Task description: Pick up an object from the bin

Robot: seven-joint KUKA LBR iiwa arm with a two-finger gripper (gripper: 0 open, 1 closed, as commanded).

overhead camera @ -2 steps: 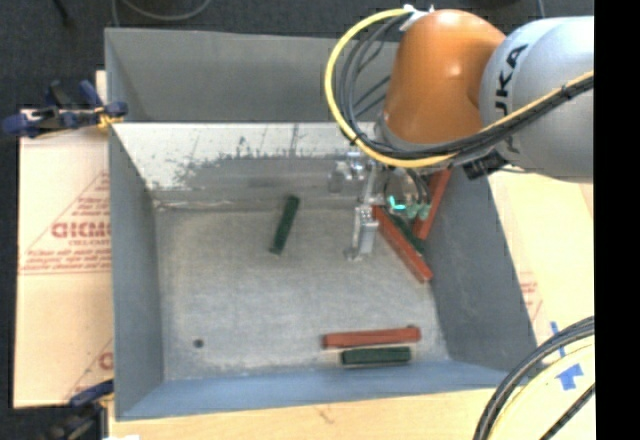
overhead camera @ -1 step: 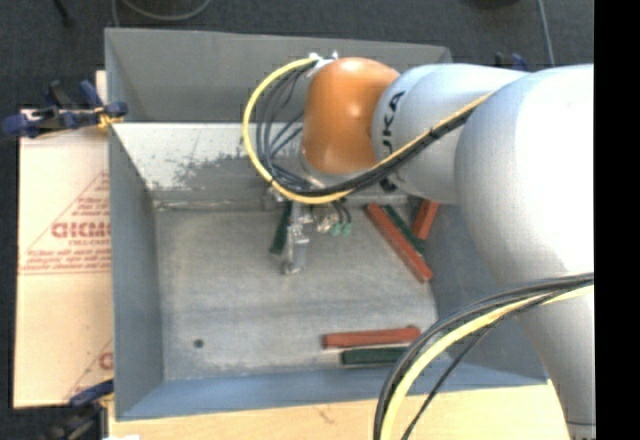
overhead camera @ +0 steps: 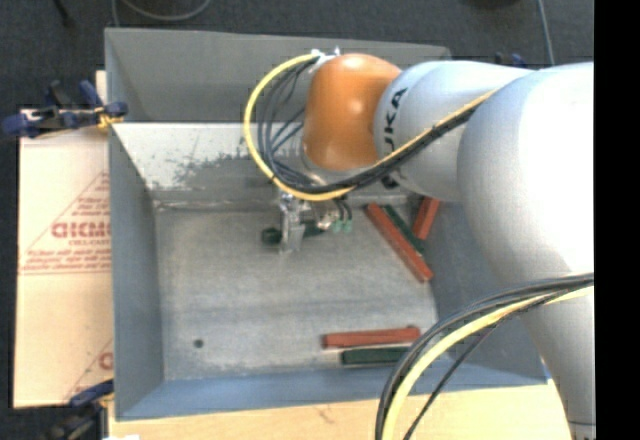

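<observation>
My gripper [overhead camera: 294, 230] hangs low over the back middle of the bin floor, under the orange-covered wrist. A small dark green piece [overhead camera: 270, 238] lies right at its left side, touching or nearly touching it. Another small green bit [overhead camera: 343, 224] shows at the gripper's right. A long red-brown stick [overhead camera: 399, 244] lies slanted just to the right, with a second red-brown stick [overhead camera: 427, 218] leaning beside it.
Near the front wall lie a red-brown stick [overhead camera: 370, 337] and a dark green stick [overhead camera: 376, 356], side by side. A tiny dark speck [overhead camera: 198, 344] sits at the front left. The arm covers the bin's right side and back right corner.
</observation>
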